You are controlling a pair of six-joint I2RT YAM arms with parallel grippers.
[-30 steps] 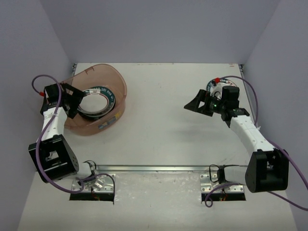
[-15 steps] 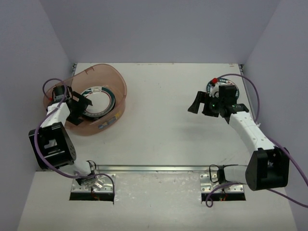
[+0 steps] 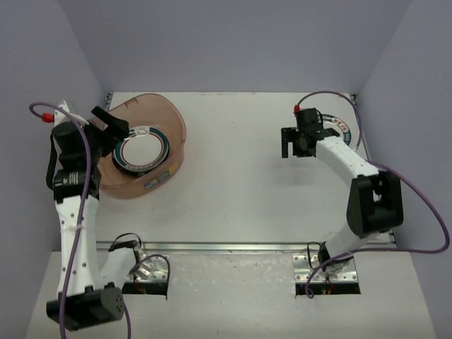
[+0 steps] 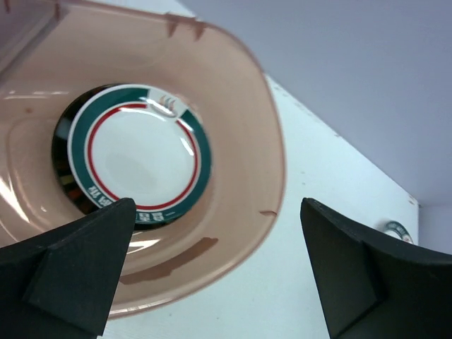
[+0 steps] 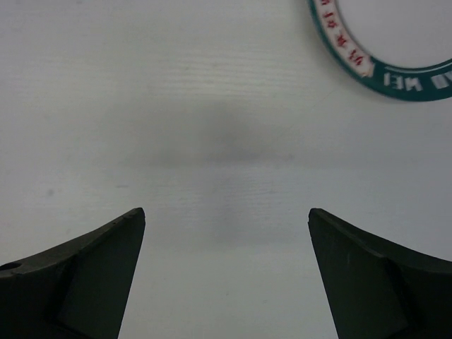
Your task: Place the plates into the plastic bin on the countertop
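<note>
While the left pincer [image 4: 217,206] and right pincer [image 5: 226,213] gape empty, the off-white countertop [image 3: 240,194] sits between pale lilac walls [image 3: 233,42].

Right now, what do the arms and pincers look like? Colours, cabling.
Both match. The left arm and right arm have white links and black joint housings. The left pincer and right pincer are black, with wedge-shaped fingers. A purple cable with a red end loops off each wrist. No markings visible.
</note>
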